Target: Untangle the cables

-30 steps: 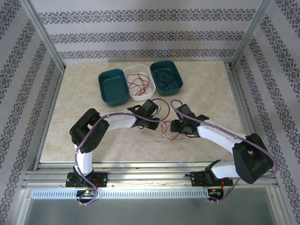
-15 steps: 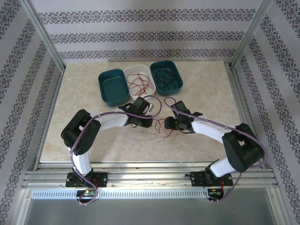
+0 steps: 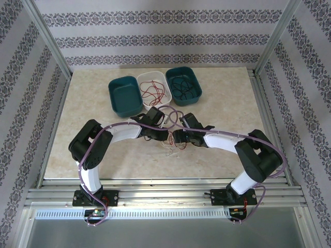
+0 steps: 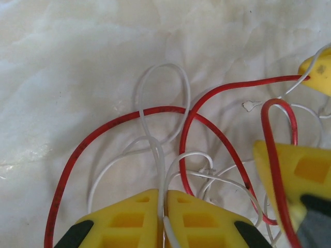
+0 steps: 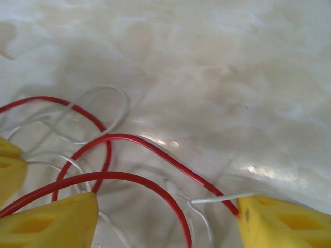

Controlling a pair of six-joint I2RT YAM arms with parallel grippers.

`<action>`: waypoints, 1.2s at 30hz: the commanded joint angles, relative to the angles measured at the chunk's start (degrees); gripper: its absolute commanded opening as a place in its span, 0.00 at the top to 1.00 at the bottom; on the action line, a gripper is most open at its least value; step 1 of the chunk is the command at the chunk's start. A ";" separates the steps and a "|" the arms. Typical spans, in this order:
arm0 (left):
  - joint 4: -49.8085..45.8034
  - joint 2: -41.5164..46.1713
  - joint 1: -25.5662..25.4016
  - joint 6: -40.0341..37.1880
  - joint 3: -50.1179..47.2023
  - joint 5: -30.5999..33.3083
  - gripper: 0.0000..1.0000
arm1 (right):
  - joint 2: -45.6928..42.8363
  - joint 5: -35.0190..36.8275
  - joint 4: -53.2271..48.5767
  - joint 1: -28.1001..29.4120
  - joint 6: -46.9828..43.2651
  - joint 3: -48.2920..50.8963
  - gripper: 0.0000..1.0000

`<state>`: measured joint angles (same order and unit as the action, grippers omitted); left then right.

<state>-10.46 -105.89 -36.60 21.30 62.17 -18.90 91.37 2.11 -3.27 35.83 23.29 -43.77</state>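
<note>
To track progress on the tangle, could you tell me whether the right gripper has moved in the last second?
Yes. Judged against the white tray, the right gripper has shifted toward the robot's left.

No text, label, brand, number or sign can be read on anything in view here.

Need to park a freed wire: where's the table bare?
Bare: left, between the left teal bin and the table edge; right, beyond the right teal bin. Crowded: the middle, where the cables lie between the left gripper and right gripper.
</note>
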 commanded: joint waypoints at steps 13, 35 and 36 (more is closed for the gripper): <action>2.18 1.26 2.07 1.22 -1.92 1.19 0.90 | -14.29 1.82 -9.89 0.52 14.51 3.12 0.42; 11.96 4.02 1.90 3.66 -8.90 2.82 0.91 | -4.27 -10.28 8.34 2.16 39.29 1.96 0.53; 12.25 4.12 1.88 3.66 -9.03 2.87 0.91 | -4.13 -9.66 8.29 2.17 39.37 1.70 0.52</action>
<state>-0.47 -103.59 -35.11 24.12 54.08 -16.43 86.70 -9.82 1.98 37.74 60.34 -40.51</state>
